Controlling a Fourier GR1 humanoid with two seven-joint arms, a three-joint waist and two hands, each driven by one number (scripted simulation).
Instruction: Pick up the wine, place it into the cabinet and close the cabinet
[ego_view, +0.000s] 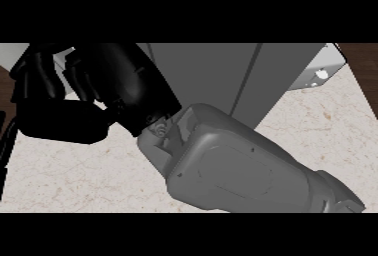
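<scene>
Right hand (111, 85), on a grey forearm (236, 170) running up from lower right, lay against the grey cabinet (221, 75), fingers (44, 80) bent; whether it held anything could not be told. Wine not visible. Left hand partly out of view.

The hand (96, 85) looks like glossy black plastic, soft highlights running along its curved fingers (44, 80). The forearm (244, 170) behind it is matt grey, smooth like moulded plastic, with shallow panel lines pressed into its shell. The surface (74, 175) looks like pale polished stone, cream with faint brownish veins. The cabinet (214, 75) is a flat, even grey with a dull painted finish. A strip of dark brown wood (365, 75) shows at the right edge.
</scene>
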